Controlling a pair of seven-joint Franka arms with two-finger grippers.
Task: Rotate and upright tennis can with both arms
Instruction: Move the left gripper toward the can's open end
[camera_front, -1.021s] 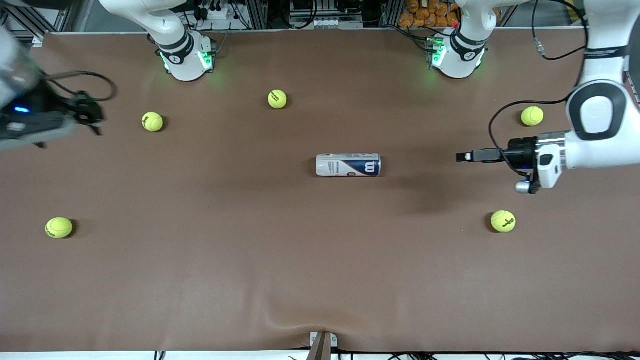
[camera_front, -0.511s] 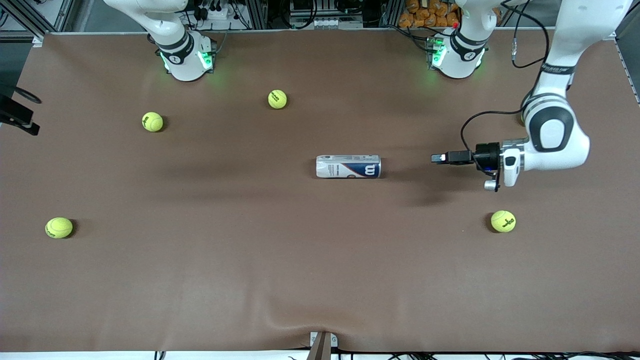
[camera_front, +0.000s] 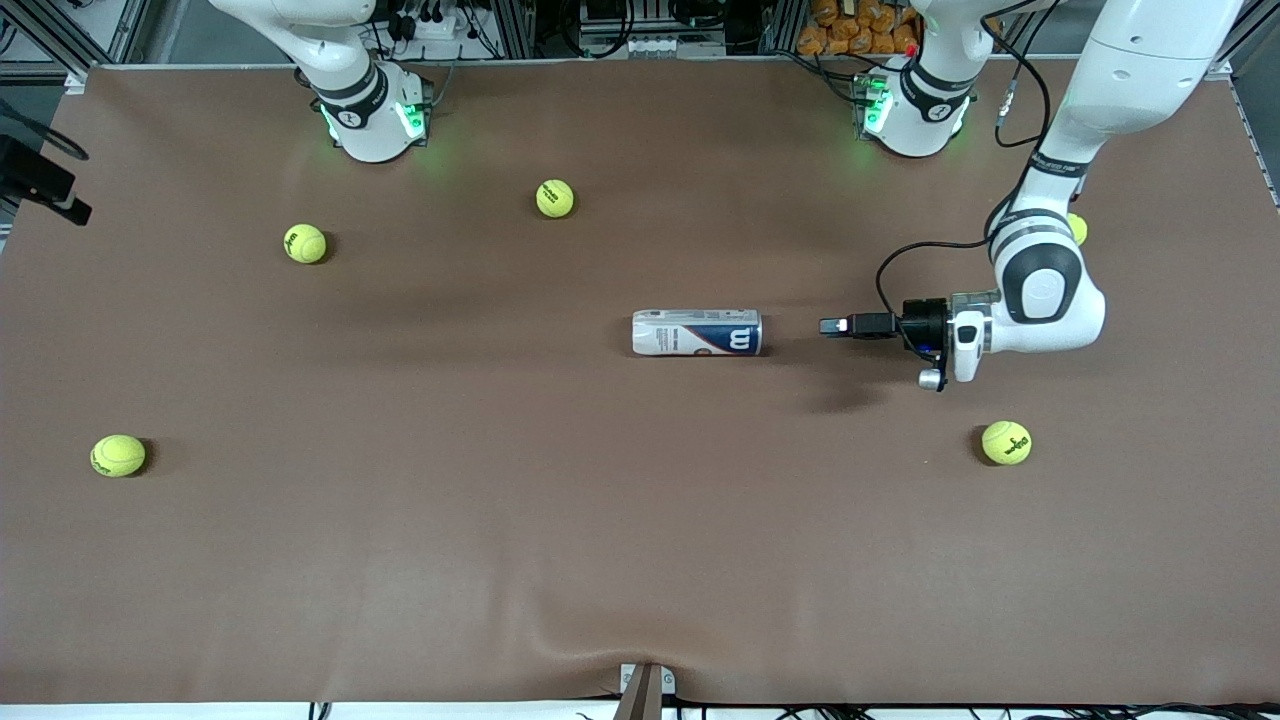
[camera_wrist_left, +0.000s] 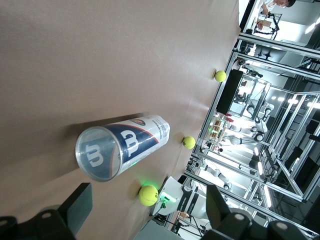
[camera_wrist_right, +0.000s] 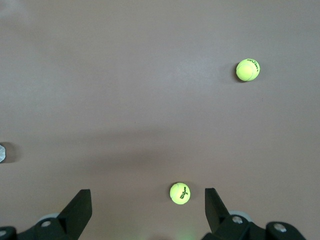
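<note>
The tennis can (camera_front: 697, 332) lies on its side in the middle of the brown table, its dark-blue "W" end toward the left arm's end. My left gripper (camera_front: 832, 326) is open and empty. It is held level just off that end of the can, a short gap away. In the left wrist view the can (camera_wrist_left: 122, 150) points its round rimmed end at the gripper (camera_wrist_left: 147, 210), whose fingers (camera_wrist_left: 80, 207) stand wide apart. My right gripper (camera_wrist_right: 147, 195) is open and empty, high over the right arm's end of the table, and shows only partly in the front view (camera_front: 45, 188).
Several yellow-green tennis balls lie around: one (camera_front: 554, 198) and another (camera_front: 305, 243) near the right arm's base, one (camera_front: 118, 455) and one (camera_front: 1006, 442) nearer the camera, and one (camera_front: 1076, 228) half hidden by the left arm. Two balls (camera_wrist_right: 179, 193) (camera_wrist_right: 248, 70) lie under the right gripper.
My left gripper has moved along the table toward the can's "W" end. My right gripper has drawn back to the table's edge. The can has not moved.
</note>
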